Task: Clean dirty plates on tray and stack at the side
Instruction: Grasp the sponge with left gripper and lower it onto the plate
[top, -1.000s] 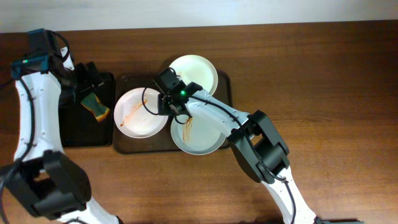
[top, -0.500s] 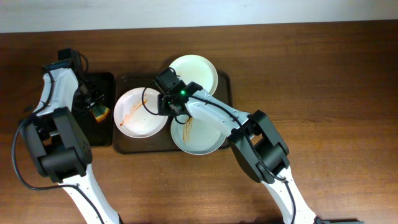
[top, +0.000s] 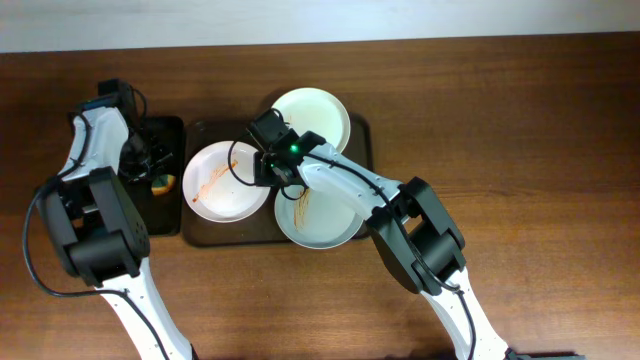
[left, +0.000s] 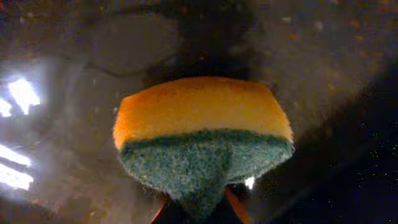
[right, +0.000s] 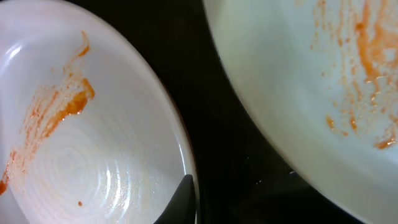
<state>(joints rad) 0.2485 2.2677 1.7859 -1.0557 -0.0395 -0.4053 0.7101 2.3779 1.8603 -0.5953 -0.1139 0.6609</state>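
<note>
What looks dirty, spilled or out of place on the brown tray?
Orange-red sauce streaks the left white plate and the front pale plate; the rear plate has streaks too. No sauce shows on the tray itself. The sponge is pinched in the left gripper.

We're seeing a sponge (left: 199, 102), orange over dark green; orange-red streaks on the white plate (top: 226, 180), fainter on the seemingly pale blue-green plate (top: 318, 215); dark brown tray (top: 361, 148).

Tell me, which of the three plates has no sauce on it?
None of them; the far plate, at the back of the tray, has sauce streaks too. The left plate and the near plate both carry orange streaks.
</note>
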